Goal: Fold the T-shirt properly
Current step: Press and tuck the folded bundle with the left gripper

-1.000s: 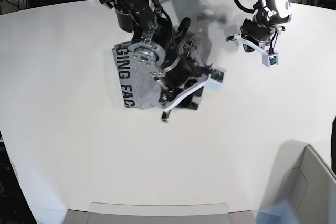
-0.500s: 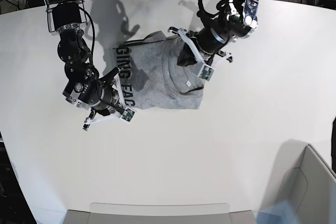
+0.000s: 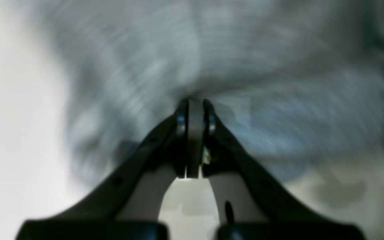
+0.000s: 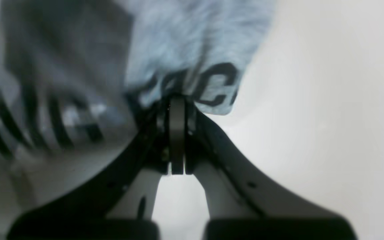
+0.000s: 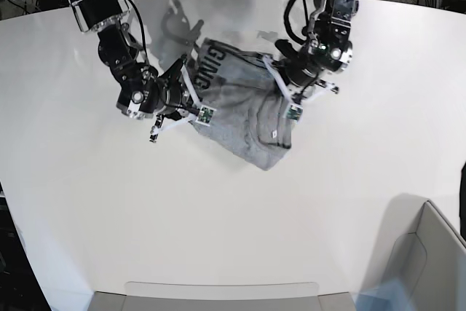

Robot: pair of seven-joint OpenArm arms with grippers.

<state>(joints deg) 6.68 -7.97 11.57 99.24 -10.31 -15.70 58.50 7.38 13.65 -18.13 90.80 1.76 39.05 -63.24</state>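
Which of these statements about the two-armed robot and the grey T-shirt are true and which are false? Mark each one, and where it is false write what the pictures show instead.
1. Both grippers are shut on the T-shirt. True: the left gripper and the right gripper each pinch the cloth.
2. The T-shirt lies flat and neatly folded on the table. False: it hangs bunched between the two arms.
3. Black lettering shows on the cloth near the right gripper. True.
4. The shirt sits inside the grey bin at the corner. False: it is over the far part of the white table, apart from the bin.
5. The left gripper holds the lettered edge. False: it pinches plain grey cloth.
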